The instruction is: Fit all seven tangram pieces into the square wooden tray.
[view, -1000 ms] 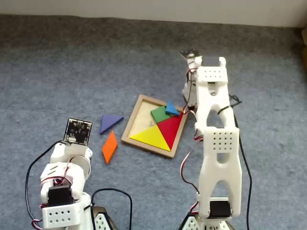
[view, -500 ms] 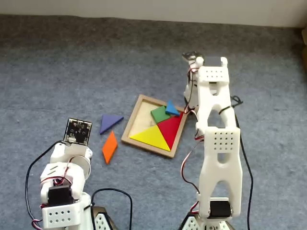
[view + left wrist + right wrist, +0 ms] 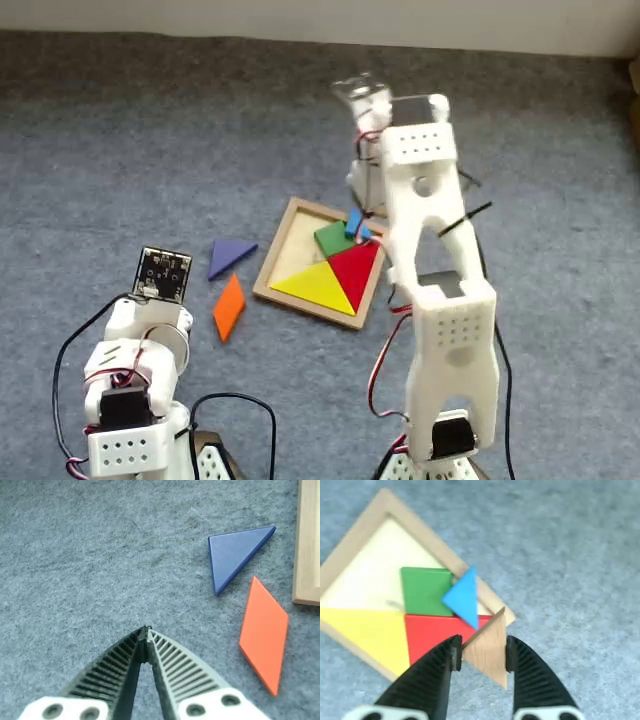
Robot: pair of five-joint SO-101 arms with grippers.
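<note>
Square wooden tray [image 3: 271,252]: sits on grey carpeted surface [image 3: 150,150], holding yellow triangle [image 3: 310,283], red triangle [image 3: 352,268] and green square [image 3: 333,240]. Small blue triangle [image 3: 462,597] overlaps the square's corner. Right gripper [image 3: 482,647] pinches a plain wooden triangle [image 3: 489,657] over the rim; from above I find it hidden behind the arm. Left gripper [image 3: 146,631] closed, empty. Since a second ago the right arm has swung in over the tray.

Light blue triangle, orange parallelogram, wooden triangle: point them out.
light blue triangle [image 3: 464,599], right wrist view, centre of its face
orange parallelogram [image 3: 263,635], left wrist view, centre of its face
wooden triangle [image 3: 489,650], right wrist view, centre of its face
</note>
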